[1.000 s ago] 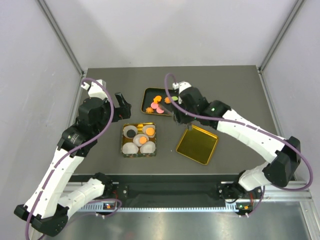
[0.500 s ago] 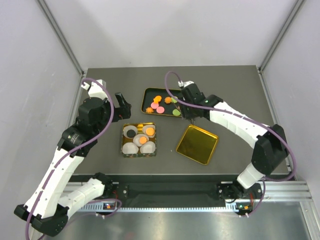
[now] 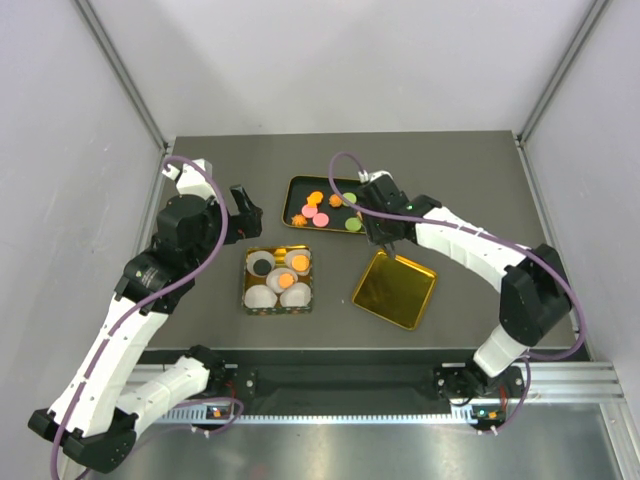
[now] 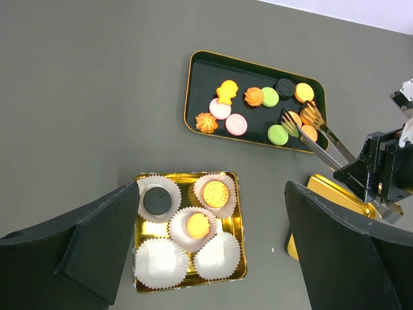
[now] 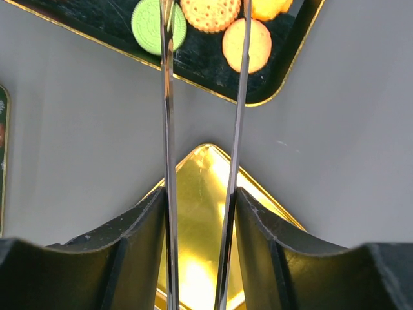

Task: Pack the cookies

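Right fingers (image 5: 139, 236) are clamping a pair of tongs (image 5: 169, 129), probably because the cookies (image 4: 235, 124) are too flat to pinch directly. Tong tips are straddling an orange cookie (image 5: 210, 13) in the black tray (image 4: 192, 84); can't tell if it's gripped. Left fingers (image 4: 103, 239) are hanging spread and empty above the gold box (image 4: 240, 226). Three of its paper cups (image 4: 158, 261) are holding cookies, two are sitting empty. Gold lid (image 3: 395, 290) is lying aside on the surface (image 3: 480, 180).
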